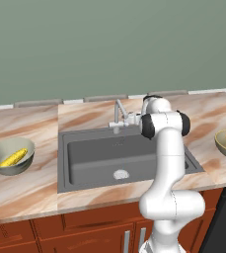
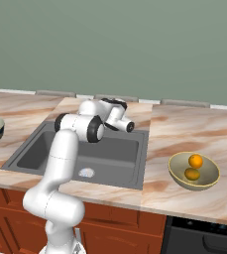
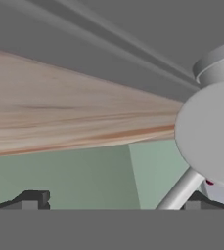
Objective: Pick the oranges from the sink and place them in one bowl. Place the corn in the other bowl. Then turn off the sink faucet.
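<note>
Now the sink faucet [image 1: 118,114], standing behind the sink [image 1: 94,158], is being approached by the wide-open, empty claw [image 3: 111,200]. Its lever, right at the right fingertip, is best being nudged gently; with oranges [image 2: 195,160] and corn [image 1: 13,157] bowled, only shut-off is remaining.

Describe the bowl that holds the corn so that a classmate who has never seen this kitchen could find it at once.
Start at the dark grey sink set in the marbled tan countertop. In the left base view, look to its left: the pale grey-green bowl with a whitish inside sits alone there. It holds a yellow corn cob, while the olive-khaki bowl on the sink's other side holds two oranges.
</note>
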